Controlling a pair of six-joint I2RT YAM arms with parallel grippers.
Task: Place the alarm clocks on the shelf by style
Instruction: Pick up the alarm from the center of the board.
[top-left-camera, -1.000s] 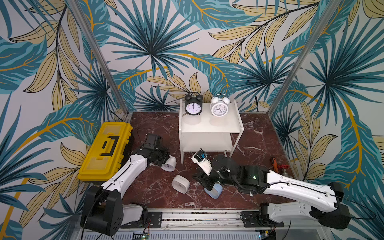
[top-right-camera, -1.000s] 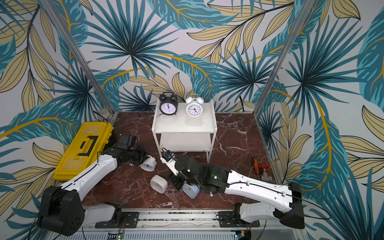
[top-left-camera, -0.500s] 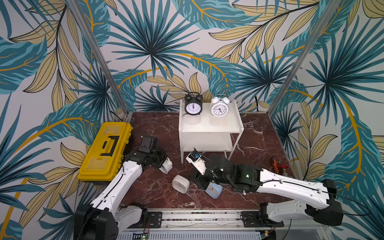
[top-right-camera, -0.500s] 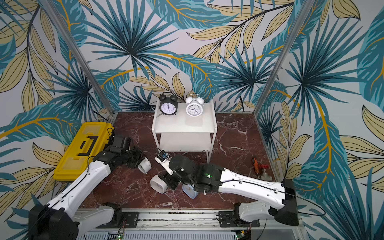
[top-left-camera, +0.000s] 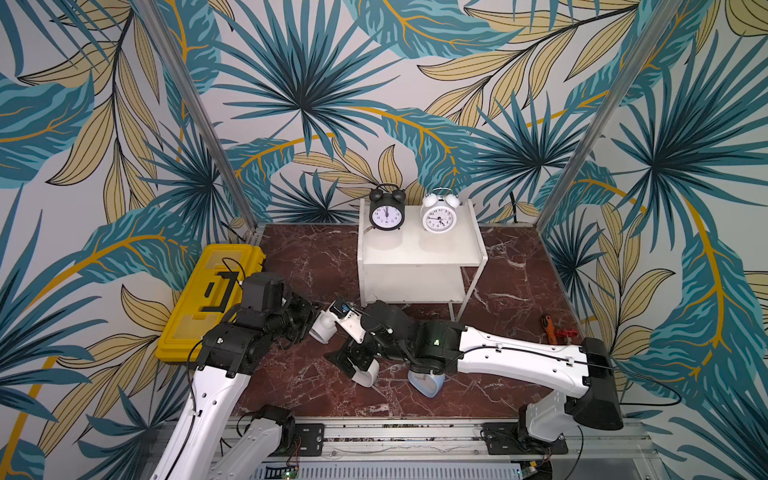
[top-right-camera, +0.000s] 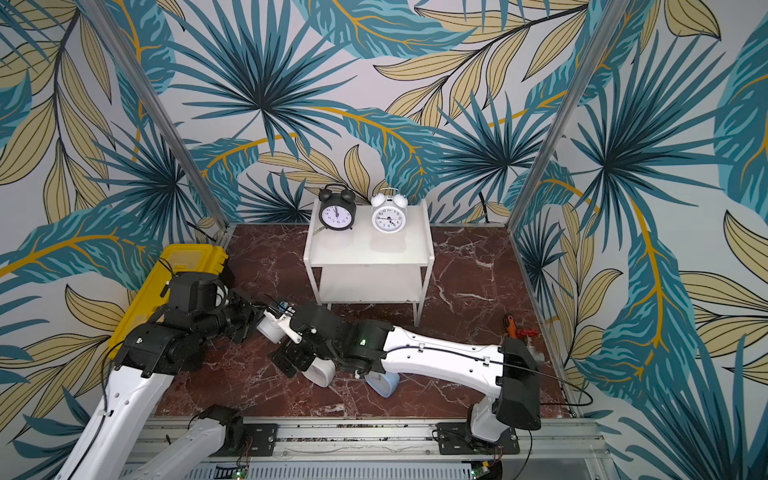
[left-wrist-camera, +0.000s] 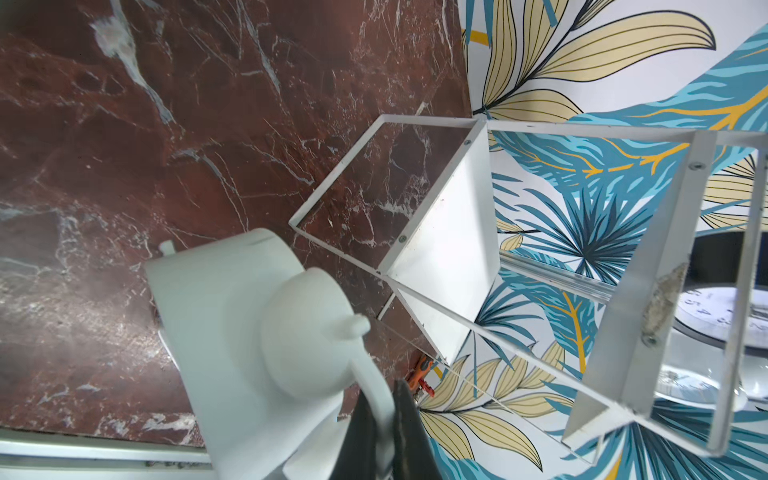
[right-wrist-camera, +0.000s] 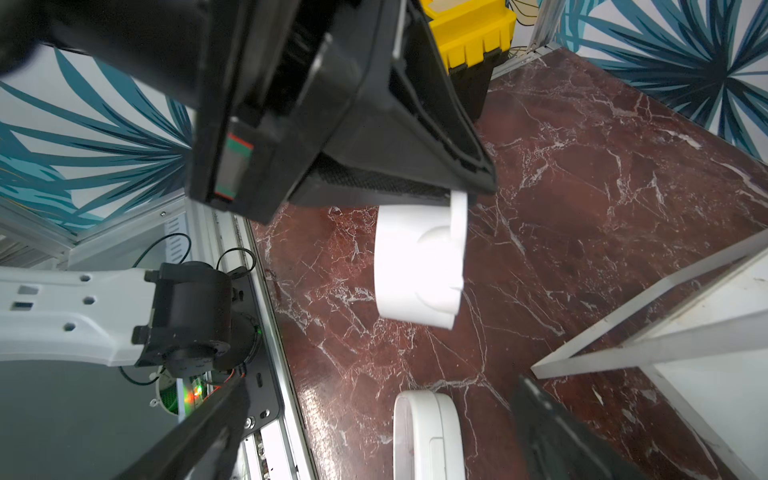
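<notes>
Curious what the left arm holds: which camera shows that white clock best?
Left wrist: the clock is close up, bell plain. Right wrist shows its side; both top views show it small.

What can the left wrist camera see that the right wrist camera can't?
Only the left wrist view shows the orange tool and a clock dial up on the shelf.

Only the right wrist view shows the yellow toolbox, the white square clock and the right gripper, its jaws wide open.

Both show the white twin-bell clock, pinched by its handle in the left gripper, the shelf and the red marble table.
</notes>
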